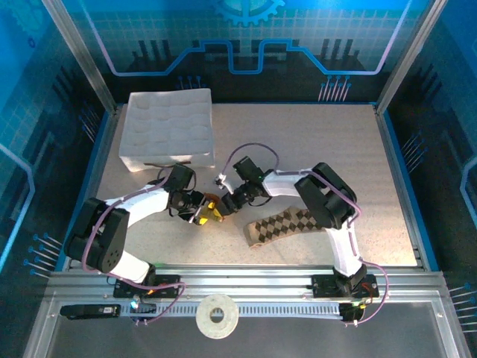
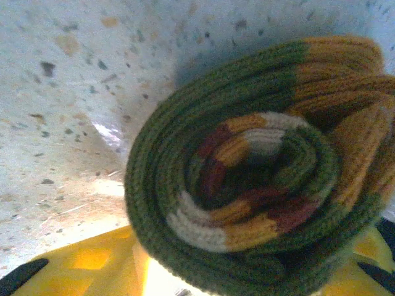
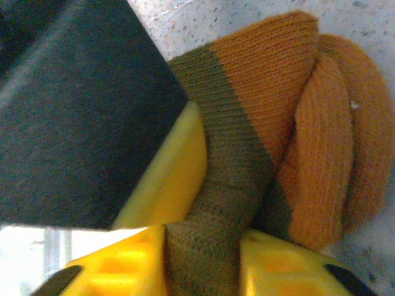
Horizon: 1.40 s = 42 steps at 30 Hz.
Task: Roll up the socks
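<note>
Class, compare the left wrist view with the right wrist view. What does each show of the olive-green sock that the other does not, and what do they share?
Left wrist: the olive-green sock seen end-on, a rolled spiral with white, orange and dark red cuff stripes at its core.
Right wrist: the sock's orange folds from the side, a green band running between the yellow fingers, and a dark blurred block at upper left.
Both: the same sock, the speckled tabletop, and yellow fingers along the bottom edge.

A lab cell: aluminium frame (image 1: 77,56), blue panels (image 1: 298,30).
</note>
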Each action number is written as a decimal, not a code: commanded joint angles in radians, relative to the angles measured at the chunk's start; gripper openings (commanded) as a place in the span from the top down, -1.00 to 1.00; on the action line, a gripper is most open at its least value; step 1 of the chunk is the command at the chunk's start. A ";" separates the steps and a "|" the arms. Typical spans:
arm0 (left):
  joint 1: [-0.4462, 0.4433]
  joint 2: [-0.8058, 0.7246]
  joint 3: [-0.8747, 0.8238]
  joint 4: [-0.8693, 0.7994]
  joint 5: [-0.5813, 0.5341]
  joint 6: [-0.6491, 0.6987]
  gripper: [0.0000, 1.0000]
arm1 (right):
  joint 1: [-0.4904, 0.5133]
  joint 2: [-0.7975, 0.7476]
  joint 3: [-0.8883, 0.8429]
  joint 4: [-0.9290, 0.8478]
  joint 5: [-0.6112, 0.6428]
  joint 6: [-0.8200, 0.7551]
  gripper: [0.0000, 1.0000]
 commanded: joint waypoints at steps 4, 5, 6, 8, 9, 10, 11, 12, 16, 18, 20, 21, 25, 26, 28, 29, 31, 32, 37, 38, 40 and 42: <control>-0.009 0.082 -0.073 -0.265 -0.197 0.032 0.16 | 0.091 -0.307 -0.310 0.240 0.393 -0.124 0.10; -0.008 0.075 -0.067 -0.278 -0.197 0.032 0.16 | 0.108 -0.349 -0.372 0.296 0.452 -0.154 0.03; -0.008 0.066 -0.061 -0.295 -0.194 0.031 0.16 | 0.141 -0.392 -0.419 0.354 0.542 -0.200 -0.09; -0.007 0.048 -0.053 -0.319 -0.182 0.027 0.17 | 0.200 -0.424 -0.448 0.384 0.657 -0.288 -0.20; -0.008 0.037 -0.052 -0.331 -0.174 0.023 0.16 | 0.233 -0.428 -0.446 0.372 0.707 -0.331 -0.21; -0.008 0.028 -0.051 -0.338 -0.165 0.020 0.16 | 0.258 -0.426 -0.437 0.356 0.741 -0.355 -0.22; -0.008 0.019 -0.051 -0.346 -0.153 0.017 0.15 | 0.284 -0.421 -0.426 0.345 0.771 -0.391 -0.22; -0.008 0.011 -0.051 -0.352 -0.145 0.017 0.15 | 0.318 -0.413 -0.421 0.349 0.814 -0.431 -0.22; -0.001 0.003 -0.048 -0.366 -0.111 0.035 0.11 | 0.394 -0.361 -0.384 0.378 0.958 -0.530 -0.25; 0.007 0.004 -0.049 -0.366 -0.103 0.042 0.10 | 0.414 -0.325 -0.358 0.387 1.017 -0.570 -0.25; 0.020 0.007 -0.052 -0.363 -0.098 0.048 0.09 | 0.429 -0.289 -0.334 0.419 1.102 -0.617 -0.25; 0.027 0.007 -0.050 -0.361 -0.097 0.051 0.09 | 0.432 -0.278 -0.330 0.442 1.134 -0.633 -0.27; 0.052 0.016 -0.027 -0.362 -0.102 0.067 0.09 | 0.425 -0.262 -0.325 0.458 1.121 -0.659 -0.30; 0.056 0.024 -0.017 -0.362 -0.102 0.071 0.09 | 0.421 -0.254 -0.324 0.445 1.101 -0.654 -0.29; 0.059 0.037 0.003 -0.362 -0.101 0.078 0.09 | 0.411 -0.228 -0.284 0.420 1.067 -0.628 -0.22; 0.059 0.045 0.013 -0.362 -0.101 0.082 0.09 | 0.405 -0.212 -0.274 0.402 1.051 -0.609 -0.14; 0.061 0.054 0.030 -0.363 -0.101 0.084 0.09 | 0.392 -0.185 -0.256 0.377 1.037 -0.564 0.01; 0.061 0.056 0.037 -0.364 -0.100 0.086 0.09 | 0.384 -0.173 -0.246 0.360 1.026 -0.538 0.11; 0.066 0.038 0.058 -0.373 -0.103 0.081 0.07 | 0.337 -0.130 -0.192 0.218 0.962 -0.414 0.47; 0.067 0.026 0.060 -0.376 -0.106 0.075 0.07 | 0.330 -0.125 -0.196 0.211 0.956 -0.396 0.47; 0.071 -0.005 0.058 -0.369 -0.101 0.059 0.03 | 0.316 -0.123 -0.211 0.202 0.927 -0.367 0.60; 0.081 -0.046 0.051 -0.350 -0.088 0.034 -0.04 | 0.302 -0.119 -0.219 0.181 0.892 -0.339 0.78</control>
